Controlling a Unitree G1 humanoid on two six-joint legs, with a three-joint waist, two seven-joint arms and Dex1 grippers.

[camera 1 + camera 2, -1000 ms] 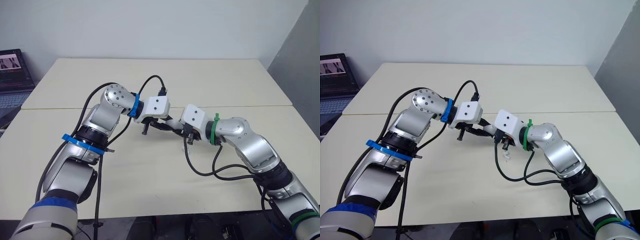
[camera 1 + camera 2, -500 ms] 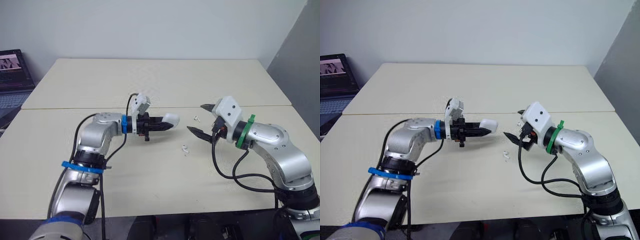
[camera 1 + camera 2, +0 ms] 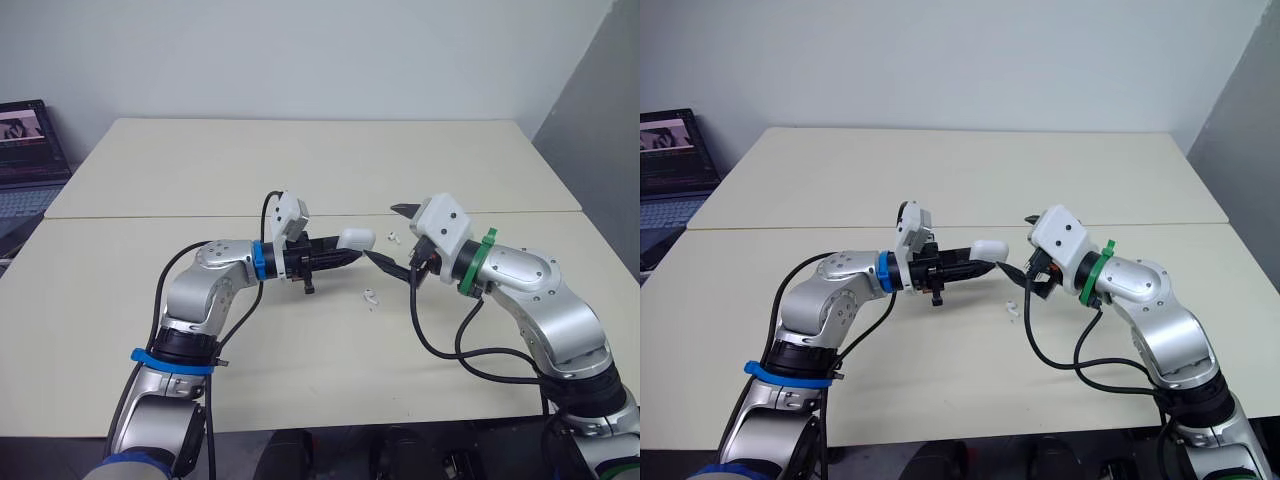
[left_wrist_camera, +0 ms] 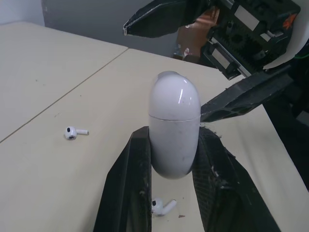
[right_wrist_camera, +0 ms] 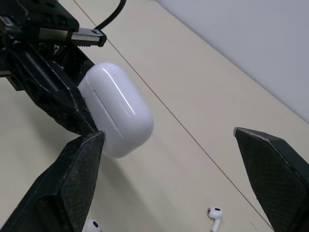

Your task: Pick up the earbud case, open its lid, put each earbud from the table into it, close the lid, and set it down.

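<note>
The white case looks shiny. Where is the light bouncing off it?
Left wrist view: a bright streak of glare sits on the earbud case near its rounded end. Right wrist view: thin pale streaks run along its length.

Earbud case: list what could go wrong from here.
1. The left gripper clamps only the lower half of the earbud case, lid shut; a push from the open right gripper, one finger close beside it, might lever it out.
2. An earbud lies on the table below the case; a dropped case might knock it away.

Open laptop (image 3: 25, 140) at far left
</note>
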